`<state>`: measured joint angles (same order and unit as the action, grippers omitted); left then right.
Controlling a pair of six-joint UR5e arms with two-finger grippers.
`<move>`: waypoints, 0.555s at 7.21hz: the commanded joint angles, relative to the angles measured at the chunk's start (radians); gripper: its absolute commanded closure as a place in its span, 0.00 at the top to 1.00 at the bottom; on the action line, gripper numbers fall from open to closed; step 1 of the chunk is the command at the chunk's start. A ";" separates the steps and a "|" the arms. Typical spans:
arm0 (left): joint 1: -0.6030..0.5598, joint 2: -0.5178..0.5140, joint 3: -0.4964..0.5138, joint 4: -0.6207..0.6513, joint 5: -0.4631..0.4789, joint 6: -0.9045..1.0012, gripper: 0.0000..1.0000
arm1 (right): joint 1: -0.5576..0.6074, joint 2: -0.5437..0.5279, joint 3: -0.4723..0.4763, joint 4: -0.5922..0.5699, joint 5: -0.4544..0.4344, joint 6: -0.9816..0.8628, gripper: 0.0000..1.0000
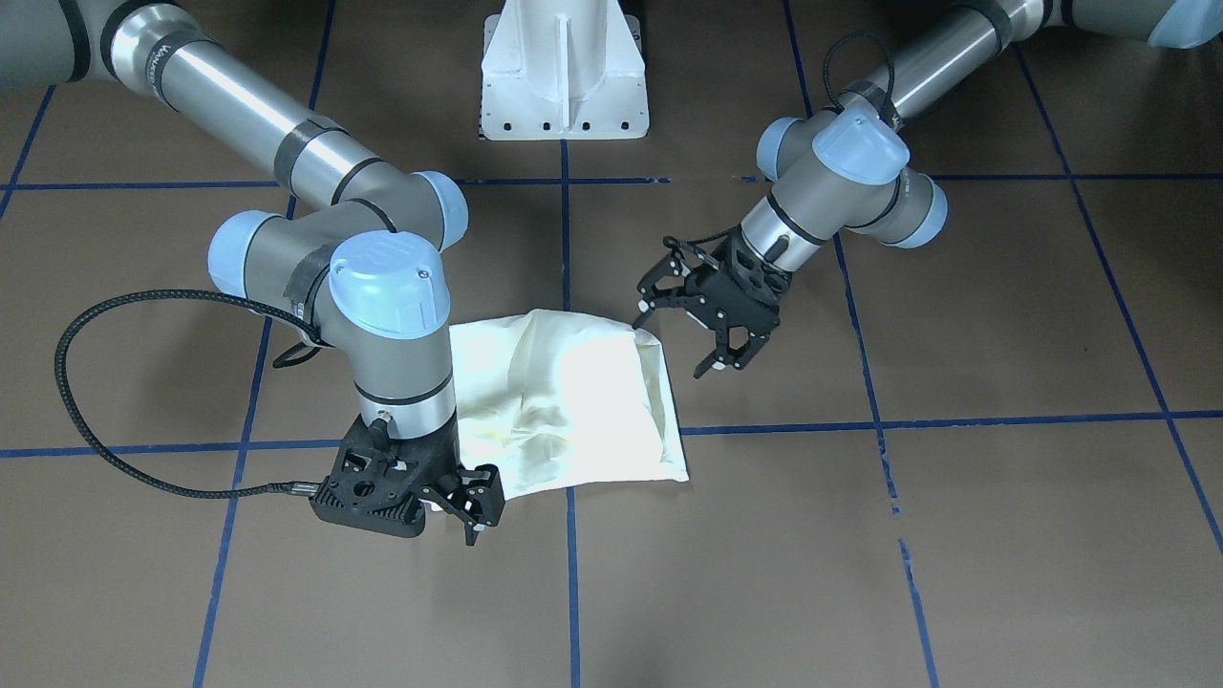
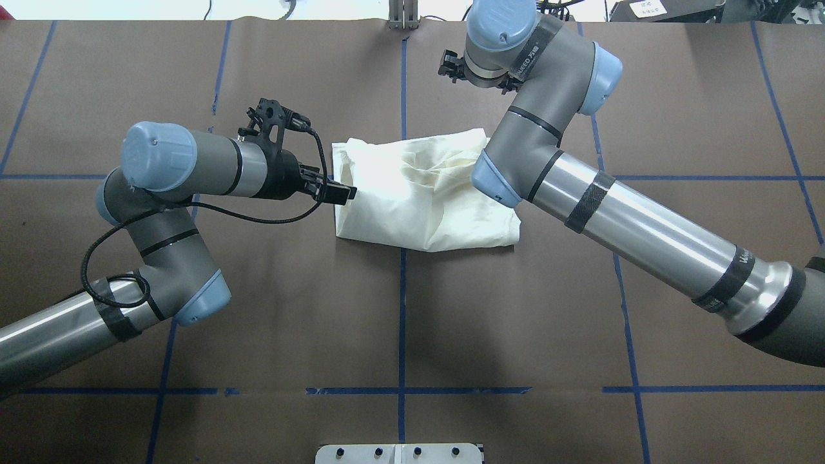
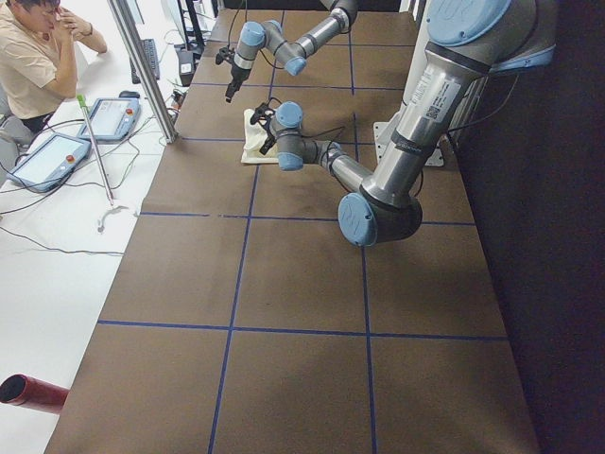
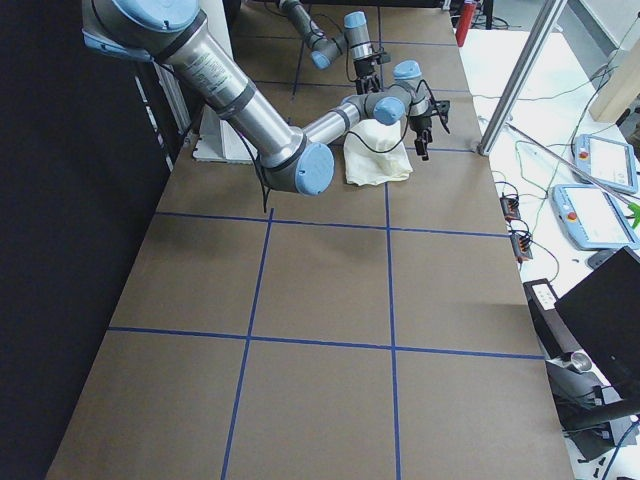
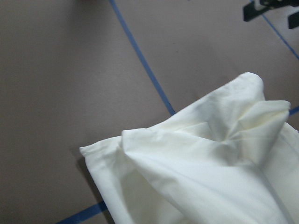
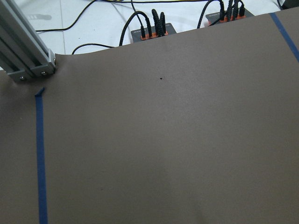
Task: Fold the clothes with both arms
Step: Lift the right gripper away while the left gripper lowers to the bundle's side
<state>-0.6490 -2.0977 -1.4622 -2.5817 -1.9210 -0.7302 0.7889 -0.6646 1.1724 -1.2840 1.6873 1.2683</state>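
**Folded shirt at table centre, one gripper at each end**

In the front view, nearest to the camera, I see the right gripper in the lower left part of the frame. It points down at the near left corner of the shirt. Its fingers are open and have no cloth. The right wrist view shows the bare table, with a metal post and cables beyond its edge.

The shirt lies in the centre of the frame as a folded, wrinkled bundle with the plain cream side outside. It covers a crossing of the blue tape lines. In the overhead view it is a little above the centre, and the right arm passes over its right part.

Behind the shirt, right of centre in the front view, the left gripper is spread wide and has nothing in it. One fingertip is just beside the far right corner of the shirt; I cannot tell if it touches. The other fingertip is over bare table. In the left wrist view the folds of the shirt fill the lower right of the frame.

Farthest away, at the top centre, stands the white base.
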 commanded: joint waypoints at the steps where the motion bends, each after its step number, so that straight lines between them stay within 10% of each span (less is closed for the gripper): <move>1: 0.019 -0.002 0.019 -0.054 -0.039 0.236 1.00 | 0.001 -0.007 0.015 0.003 0.003 -0.001 1.00; 4: 0.023 -0.012 0.146 -0.223 -0.039 0.293 1.00 | 0.000 -0.027 0.030 0.005 0.003 -0.001 1.00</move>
<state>-0.6289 -2.1060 -1.3737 -2.7281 -1.9595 -0.4502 0.7887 -0.6821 1.1940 -1.2796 1.6904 1.2671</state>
